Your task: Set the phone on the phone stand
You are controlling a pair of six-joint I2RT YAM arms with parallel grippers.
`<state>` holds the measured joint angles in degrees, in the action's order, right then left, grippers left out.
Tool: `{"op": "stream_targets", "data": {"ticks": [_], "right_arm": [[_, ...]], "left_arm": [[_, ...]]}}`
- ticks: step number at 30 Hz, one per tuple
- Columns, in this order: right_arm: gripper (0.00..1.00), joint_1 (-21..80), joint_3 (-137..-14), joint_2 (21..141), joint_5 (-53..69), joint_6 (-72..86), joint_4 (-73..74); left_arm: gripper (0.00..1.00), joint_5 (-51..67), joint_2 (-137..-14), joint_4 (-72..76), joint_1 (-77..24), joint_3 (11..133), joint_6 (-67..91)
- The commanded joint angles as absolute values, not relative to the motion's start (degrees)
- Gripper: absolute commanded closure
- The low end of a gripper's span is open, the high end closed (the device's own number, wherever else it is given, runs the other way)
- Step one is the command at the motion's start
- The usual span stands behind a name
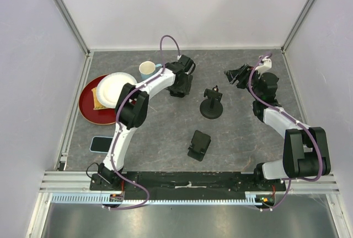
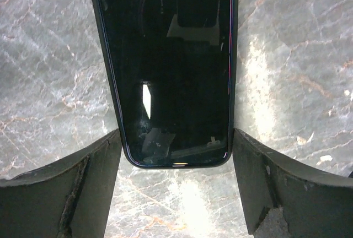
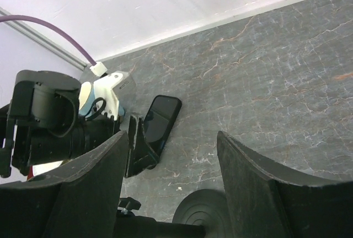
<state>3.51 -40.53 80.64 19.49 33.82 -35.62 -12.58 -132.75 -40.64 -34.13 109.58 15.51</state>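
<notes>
A black phone (image 2: 174, 67) lies flat, screen up, on the grey marbled table (image 2: 49, 56). My left gripper (image 2: 176, 134) is open and straddles the phone's near end, one finger close beside each long edge with a thin gap. In the right wrist view the phone (image 3: 161, 121) rests on the table with a left finger (image 3: 135, 149) beside it. The black phone stand (image 1: 211, 106), with a round base, stands upright just right of the left gripper (image 1: 180, 86). My right gripper (image 1: 240, 75) hangs open and empty right of the stand, whose base (image 3: 205, 216) shows below it.
A second black holder (image 1: 198, 145) sits near the table's front centre. Another phone (image 1: 100, 144) with a light face lies at the front left. A red plate (image 1: 87, 108) carrying a white plate (image 1: 115, 88) and a mug (image 1: 146, 70) occupy the back left.
</notes>
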Motion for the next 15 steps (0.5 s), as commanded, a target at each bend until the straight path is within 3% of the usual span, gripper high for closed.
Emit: {"op": "stream_targets", "data": {"ticks": [1, 7, 15], "right_arm": [[0.28, 3.0, -40.0, 80.9, 20.0, 34.2, -38.7], [0.28, 3.0, -40.0, 81.4, 20.4, 34.6, -39.2], [0.28, 2.8, -40.0, 81.8, 20.8, 35.2, -39.8]], "left_arm": [[0.16, -12.5, -139.5, -48.1, -33.2, 120.7, 14.3], [0.11, -12.9, -142.7, -52.0, -32.4, 128.1, 13.8], [0.02, -9.8, -133.0, -42.6, -32.8, 115.9, 10.7]]}}
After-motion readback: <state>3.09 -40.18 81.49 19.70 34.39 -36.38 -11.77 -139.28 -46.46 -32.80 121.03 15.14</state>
